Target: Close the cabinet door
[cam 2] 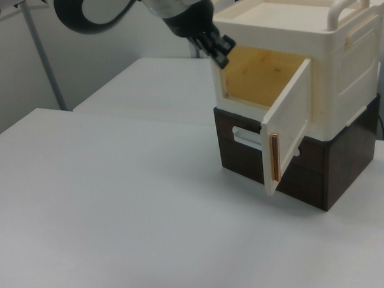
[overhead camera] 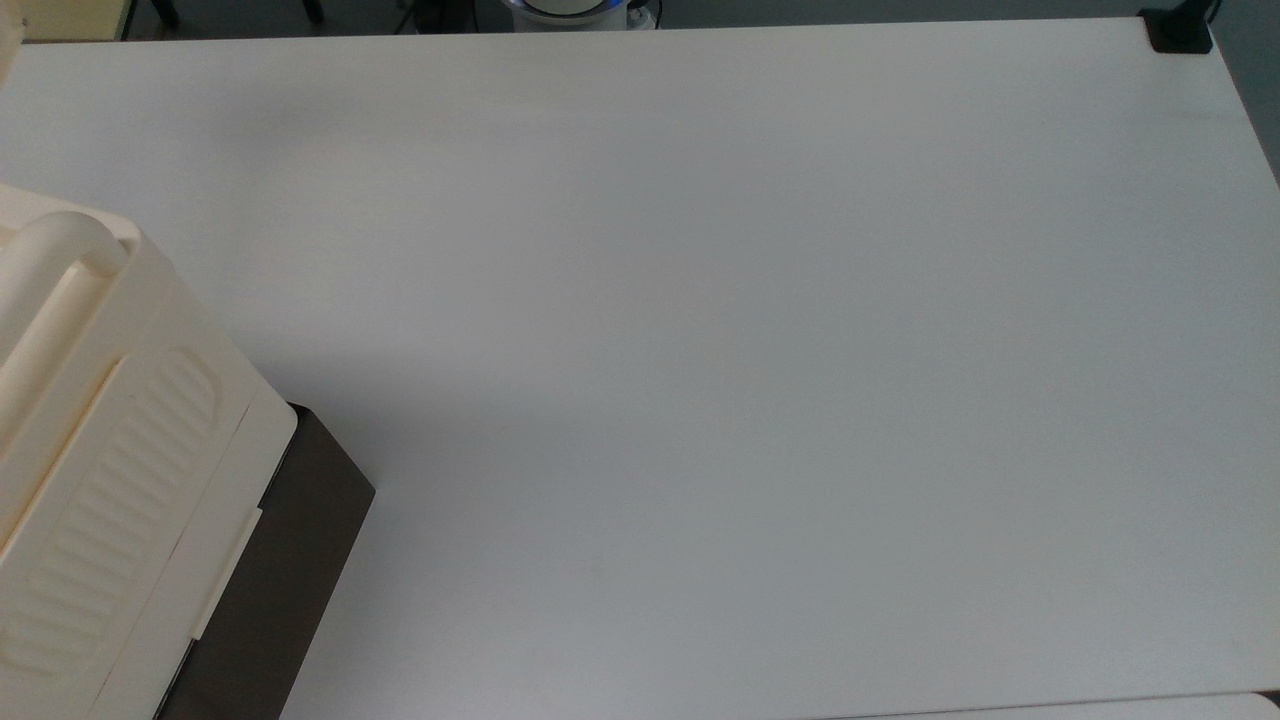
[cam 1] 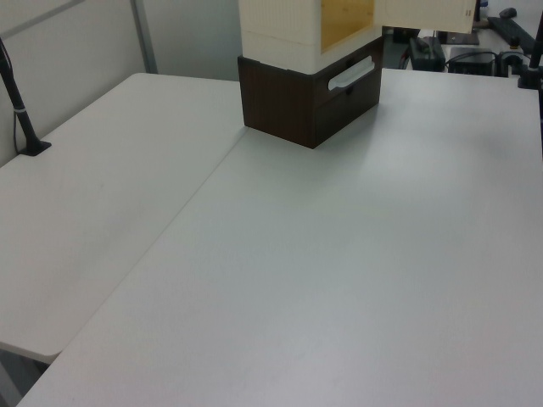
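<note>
Black two-finger gripper point(cam 2: 218, 50) hangs just above and beside the upper near corner of the cream plastic cabinet point(cam 2: 316, 62) on its dark brown drawer base point(cam 2: 308, 171); whether its fingers are spread I cannot tell. The cream door point(cam 2: 287, 130) with a copper bar handle point(cam 2: 275, 157) swings out toward the right view's lower right of the gripper, hinged on the far edge. From above, the ribbed cabinet side point(overhead camera: 110, 470) sits at the white table's point(overhead camera: 700, 350) corner, its door unseen.

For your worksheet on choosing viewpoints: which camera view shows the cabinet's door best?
The right view: the door swings wide open, copper handle and hollow inside visible. The left view catches a cropped strip of the door. The top view shows the cabinet from above.
</note>
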`<state>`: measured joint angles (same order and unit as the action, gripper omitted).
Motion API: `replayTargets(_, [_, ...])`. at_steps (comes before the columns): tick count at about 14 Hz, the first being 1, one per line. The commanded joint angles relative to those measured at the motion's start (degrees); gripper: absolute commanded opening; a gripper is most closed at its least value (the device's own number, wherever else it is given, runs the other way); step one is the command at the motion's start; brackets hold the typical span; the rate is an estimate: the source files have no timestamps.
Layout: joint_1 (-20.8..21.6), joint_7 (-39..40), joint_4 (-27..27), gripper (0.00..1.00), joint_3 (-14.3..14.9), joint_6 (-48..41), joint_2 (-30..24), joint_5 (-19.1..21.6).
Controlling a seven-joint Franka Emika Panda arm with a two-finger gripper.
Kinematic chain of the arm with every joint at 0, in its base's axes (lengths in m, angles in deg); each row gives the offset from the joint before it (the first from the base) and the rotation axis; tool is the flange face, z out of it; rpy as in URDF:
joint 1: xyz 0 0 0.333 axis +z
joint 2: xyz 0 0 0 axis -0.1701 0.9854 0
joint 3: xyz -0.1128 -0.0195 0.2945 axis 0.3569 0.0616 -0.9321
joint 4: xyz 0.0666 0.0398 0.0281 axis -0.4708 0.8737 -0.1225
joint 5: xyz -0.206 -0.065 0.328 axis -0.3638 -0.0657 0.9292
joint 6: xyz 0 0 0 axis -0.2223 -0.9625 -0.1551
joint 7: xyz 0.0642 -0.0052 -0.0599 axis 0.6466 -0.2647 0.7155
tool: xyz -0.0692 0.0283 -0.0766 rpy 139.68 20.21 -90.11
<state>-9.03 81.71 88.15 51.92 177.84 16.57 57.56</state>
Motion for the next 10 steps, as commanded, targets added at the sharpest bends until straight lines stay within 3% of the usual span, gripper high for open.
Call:
replayTargets(1, [0.38,2.46,0.76,0.00,3.97,3.99,-0.61,1.90])
replayTargets(10, [-0.85,6.49,1.28,0.00,9.52,8.21,0.71,0.76])
